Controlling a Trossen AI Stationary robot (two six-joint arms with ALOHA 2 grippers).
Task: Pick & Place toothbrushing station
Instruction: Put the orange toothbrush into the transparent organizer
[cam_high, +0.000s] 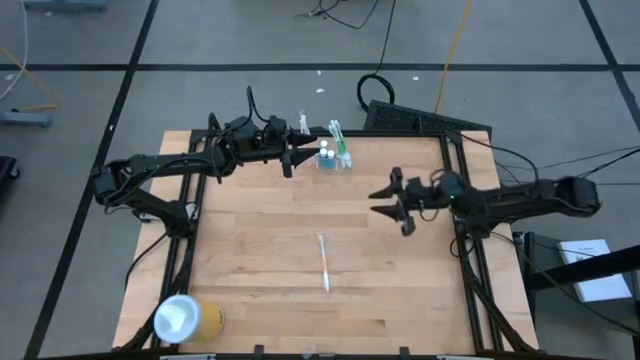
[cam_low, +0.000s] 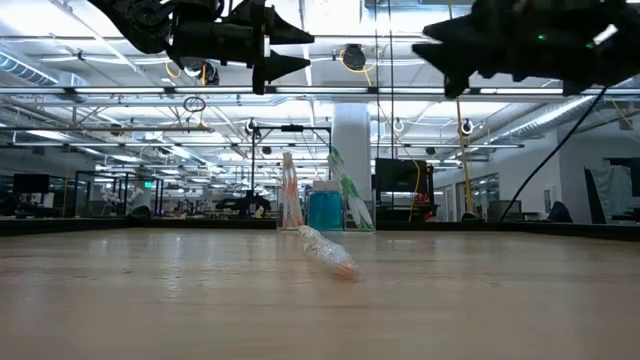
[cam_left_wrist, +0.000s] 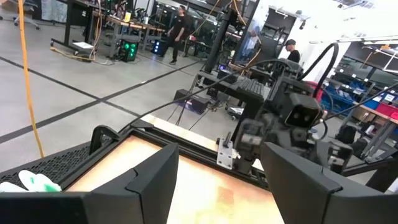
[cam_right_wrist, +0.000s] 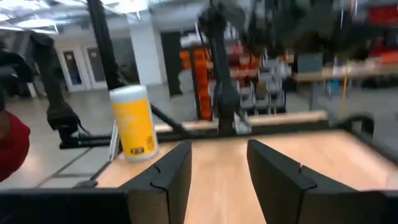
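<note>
Both arms hang above the table, left hand (cam_high: 292, 157) and right hand (cam_high: 383, 201) open, empty.

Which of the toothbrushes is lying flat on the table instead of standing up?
The lone toothbrush in the middle of the table lies flat. The others stand upright in the toothbrushing station at the far edge, beside the left hand.

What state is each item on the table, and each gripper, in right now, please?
toothbrushing station: upright at the table's far edge, brushes standing in it, not held.
loose toothbrush: lying flat mid-table, untouched.
yellow canister: upright at the near-left corner.
left gripper: open, raised above the table beside the station, holding nothing.
right gripper: open, raised over the table's right side, empty.
</note>
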